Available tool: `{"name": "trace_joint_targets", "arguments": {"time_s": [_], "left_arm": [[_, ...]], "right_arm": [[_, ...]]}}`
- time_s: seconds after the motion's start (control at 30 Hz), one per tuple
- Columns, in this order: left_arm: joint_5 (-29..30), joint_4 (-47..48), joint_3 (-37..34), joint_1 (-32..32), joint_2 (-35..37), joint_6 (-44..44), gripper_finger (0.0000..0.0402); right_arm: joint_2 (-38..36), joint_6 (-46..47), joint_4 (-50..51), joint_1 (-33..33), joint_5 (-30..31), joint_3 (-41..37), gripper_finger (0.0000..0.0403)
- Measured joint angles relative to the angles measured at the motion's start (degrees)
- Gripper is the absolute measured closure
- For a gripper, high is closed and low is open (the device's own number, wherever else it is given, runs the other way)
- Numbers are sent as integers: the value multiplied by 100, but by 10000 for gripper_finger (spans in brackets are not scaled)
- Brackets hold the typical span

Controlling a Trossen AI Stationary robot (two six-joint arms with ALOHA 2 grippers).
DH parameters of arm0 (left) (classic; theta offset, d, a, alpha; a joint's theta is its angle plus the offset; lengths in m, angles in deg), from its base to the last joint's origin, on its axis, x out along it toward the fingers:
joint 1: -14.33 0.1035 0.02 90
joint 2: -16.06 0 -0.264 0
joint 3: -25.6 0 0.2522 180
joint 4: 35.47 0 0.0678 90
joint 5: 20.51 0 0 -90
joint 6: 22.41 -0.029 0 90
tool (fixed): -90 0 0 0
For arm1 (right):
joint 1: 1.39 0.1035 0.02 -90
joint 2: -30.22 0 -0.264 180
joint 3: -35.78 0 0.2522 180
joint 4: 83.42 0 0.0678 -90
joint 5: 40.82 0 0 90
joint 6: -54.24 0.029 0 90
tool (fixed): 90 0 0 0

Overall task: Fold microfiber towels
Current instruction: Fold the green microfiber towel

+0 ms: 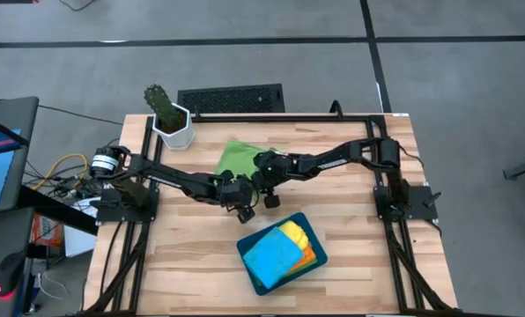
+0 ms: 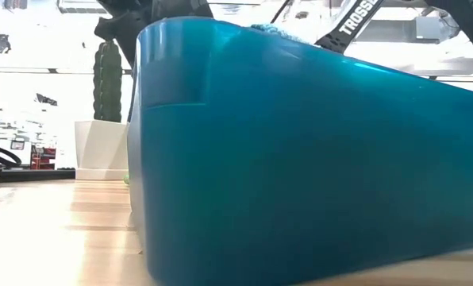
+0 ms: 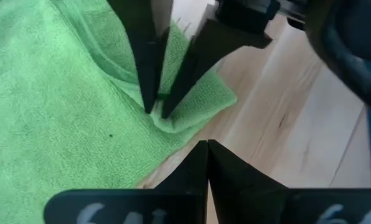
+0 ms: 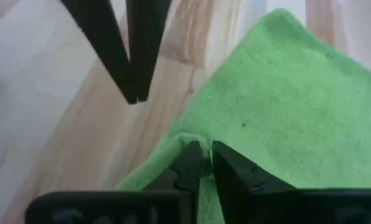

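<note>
1. We see a green towel [image 1: 238,157] lying on the wooden table [image 1: 351,255], between the white plant pot [image 1: 176,129] and the teal tray [image 1: 284,273].
2. Its near corner is bunched up a little where both grippers meet.
3. The right gripper [image 4: 205,155] has its fingers a small way apart, with the towel's edge between the tips; we cannot tell if it really grips the cloth.
4. The left gripper [image 3: 207,149] is pressed closed just beside that corner, above bare wood, with nothing between its fingers.
5. In the tray lie a sky-blue towel [image 1: 269,255], a yellow towel [image 1: 296,233] and an orange towel [image 1: 309,255], stacked together.
6. The pot holds a cactus [image 1: 158,98].
</note>
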Motion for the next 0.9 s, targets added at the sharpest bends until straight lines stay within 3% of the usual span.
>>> {"name": "trace_joint_targets", "arguments": {"time_s": [0.27, 0.47, 0.73, 0.8, 0.9], "left_arm": [[64, 84, 0, 0, 4, -11, 401], [200, 27, 0, 2, 98, 0, 401], [1193, -470, -260, 96, 262, -16, 401], [932, -1054, -490, 266, 256, -10, 401], [14, -2410, -821, 575, 253, -145, 401]], "right_arm": [[-2, 0, -120, -28, 9, 4, 273], [-278, -57, 338, -115, 11, 286, 218], [-1292, -91, 944, -880, -5, 401, 204], [-1563, -95, 1297, -1219, -109, 399, 207], [-1823, -95, 1739, -1767, -551, 383, 213]]}}
